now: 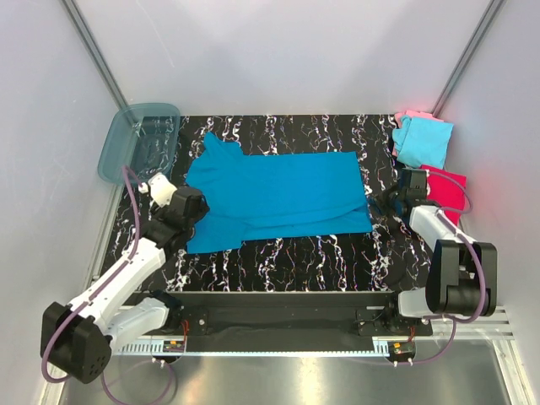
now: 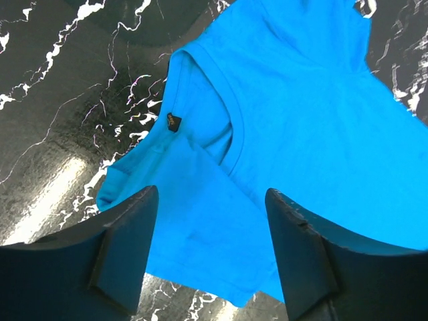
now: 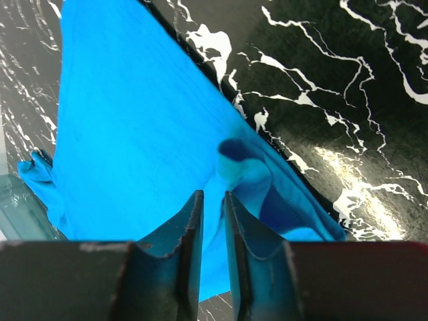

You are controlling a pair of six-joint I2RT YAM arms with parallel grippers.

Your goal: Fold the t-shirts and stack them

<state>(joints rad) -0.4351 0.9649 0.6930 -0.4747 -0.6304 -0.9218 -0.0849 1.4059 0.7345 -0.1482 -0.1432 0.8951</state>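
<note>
The large teal-blue t-shirt [image 1: 278, 198] lies spread flat across the black marbled table [image 1: 337, 253], collar end to the left. My left gripper [image 1: 192, 207] hangs open over that end. In the left wrist view its jaws [image 2: 210, 194] stand wide apart above a sleeve [image 2: 200, 234], with the neck label [image 2: 173, 122] ahead. My right gripper [image 1: 384, 196] is at the shirt's right hem corner. In the right wrist view its fingers [image 3: 212, 195] are only slightly parted, and a raised fold of the hem [image 3: 244, 167] runs between them. A light cyan t-shirt [image 1: 424, 139], a pale pink one [image 1: 411, 116] and a magenta-red one [image 1: 451, 190] lie at the right.
A translucent teal plastic tub [image 1: 139, 139] stands at the back left corner, just behind my left arm. Grey walls close in the table on the left, back and right. The marbled surface shows in front of the shirt.
</note>
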